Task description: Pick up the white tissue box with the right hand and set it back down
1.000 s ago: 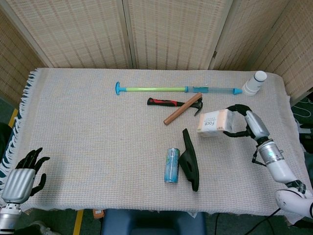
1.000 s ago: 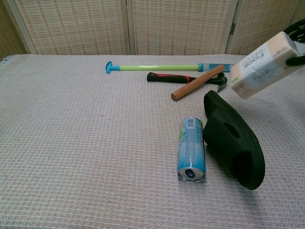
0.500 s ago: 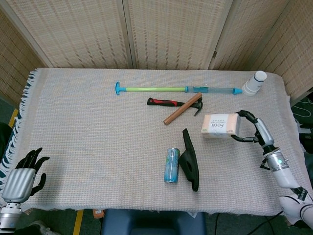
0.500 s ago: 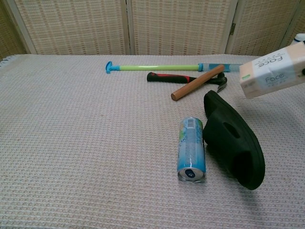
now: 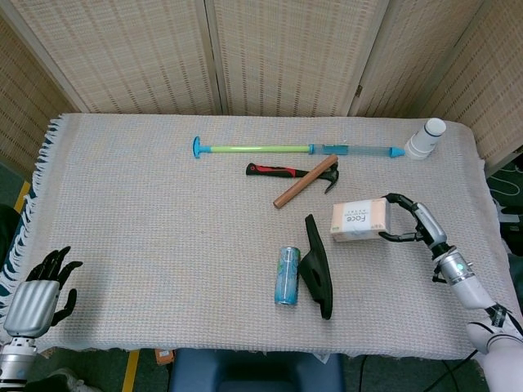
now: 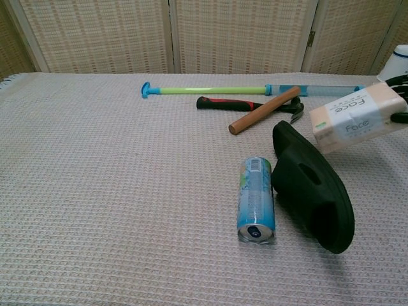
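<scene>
The white tissue box [image 5: 360, 220] with "Face" printed on it is held by my right hand [image 5: 411, 221] at the right of the table, just right of the black slipper [image 5: 317, 265]. The hand's fingers wrap the box's right end. In the chest view the tissue box [image 6: 357, 117] is tilted, its left end low near the cloth; I cannot tell whether it touches. Only fingertips of the right hand [image 6: 400, 99] show there at the frame's right edge. My left hand [image 5: 37, 295] hangs open over the table's front left corner.
A blue drink can [image 5: 287, 276] lies beside the slipper. Behind them lie a wooden dowel [image 5: 305, 182], a red-handled hammer [image 5: 282, 171] and a long green-and-blue rod [image 5: 298, 149]. A white bottle [image 5: 426, 138] stands at the back right. The woven cloth [image 5: 147, 237] covers the table.
My right hand has carried the tissue box downward and slightly toward the front, closer to the cloth, and the box has levelled out. The left hand has not moved.
</scene>
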Controlling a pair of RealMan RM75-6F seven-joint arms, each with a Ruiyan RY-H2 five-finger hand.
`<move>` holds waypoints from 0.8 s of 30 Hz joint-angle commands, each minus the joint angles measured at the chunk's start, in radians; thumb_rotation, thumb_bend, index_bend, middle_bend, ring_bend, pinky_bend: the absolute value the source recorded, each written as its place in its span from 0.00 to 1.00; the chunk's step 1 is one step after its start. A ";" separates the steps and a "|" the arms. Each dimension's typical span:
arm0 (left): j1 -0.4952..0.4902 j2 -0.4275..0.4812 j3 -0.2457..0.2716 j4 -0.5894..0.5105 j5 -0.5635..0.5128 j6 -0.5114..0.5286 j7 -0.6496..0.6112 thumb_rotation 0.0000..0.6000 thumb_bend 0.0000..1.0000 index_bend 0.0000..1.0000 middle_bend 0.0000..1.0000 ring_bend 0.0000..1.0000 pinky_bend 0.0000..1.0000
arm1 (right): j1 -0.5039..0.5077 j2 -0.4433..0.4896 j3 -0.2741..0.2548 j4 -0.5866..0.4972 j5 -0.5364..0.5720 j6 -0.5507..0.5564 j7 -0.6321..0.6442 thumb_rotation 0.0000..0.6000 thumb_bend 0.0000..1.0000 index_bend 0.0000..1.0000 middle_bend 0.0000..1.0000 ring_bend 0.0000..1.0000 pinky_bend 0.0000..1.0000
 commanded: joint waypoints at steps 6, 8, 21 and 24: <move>-0.002 -0.001 -0.002 0.003 -0.009 -0.007 0.001 1.00 0.53 0.23 0.00 0.00 0.18 | 0.001 -0.035 -0.006 0.061 0.010 -0.023 -0.047 1.00 0.37 0.44 0.37 0.27 0.00; -0.003 -0.002 -0.001 0.004 -0.009 -0.007 0.003 1.00 0.53 0.23 0.00 0.00 0.18 | 0.001 -0.038 -0.008 0.067 0.012 -0.034 -0.071 1.00 0.37 0.43 0.37 0.27 0.00; -0.006 -0.008 0.000 0.005 -0.014 -0.014 0.014 1.00 0.53 0.23 0.00 0.00 0.18 | 0.014 0.002 -0.049 0.043 -0.005 -0.124 -0.199 1.00 0.37 0.38 0.37 0.25 0.00; -0.006 -0.008 0.002 0.003 -0.010 -0.013 0.015 1.00 0.53 0.23 0.00 0.00 0.18 | 0.021 0.024 -0.059 0.018 -0.013 -0.129 -0.211 1.00 0.37 0.36 0.37 0.24 0.00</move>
